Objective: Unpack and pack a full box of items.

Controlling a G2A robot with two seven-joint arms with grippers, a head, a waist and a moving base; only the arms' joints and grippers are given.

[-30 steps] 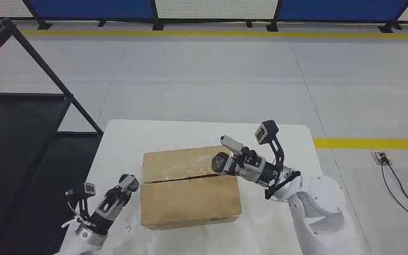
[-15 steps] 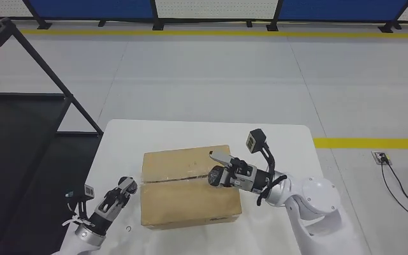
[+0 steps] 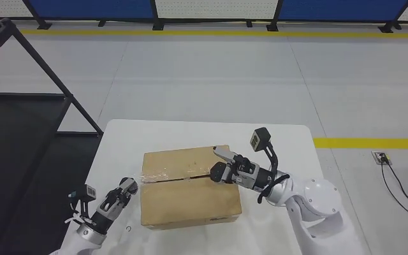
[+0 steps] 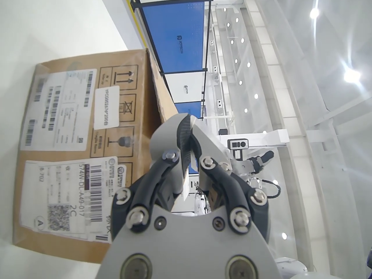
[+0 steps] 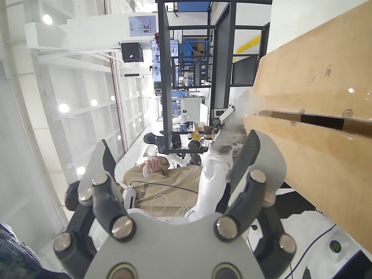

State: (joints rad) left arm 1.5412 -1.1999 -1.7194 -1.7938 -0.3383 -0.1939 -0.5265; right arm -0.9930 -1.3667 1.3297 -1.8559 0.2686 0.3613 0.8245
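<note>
Box (image 3: pixel 190 194) rests shut at table (image 3: pixel 121 140) centre. Right gripper (image 3: pixel 219 162), jaws apart, hovers at the box's seam end; left gripper (image 3: pixel 128 186), jaws together, sits beside it. Risk: snagged tape (image 3: pixel 167 174) could drag the unbraced box.

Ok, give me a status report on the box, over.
Left tool shut on loose tape end, beside box. Right tool open over top seam. Box closed; clear tape along seam.

light: bright, even | source: ceiling lamps (image 4: pixel 351 75) | glare: sheen on box (image 5: pixel 334 94)
</note>
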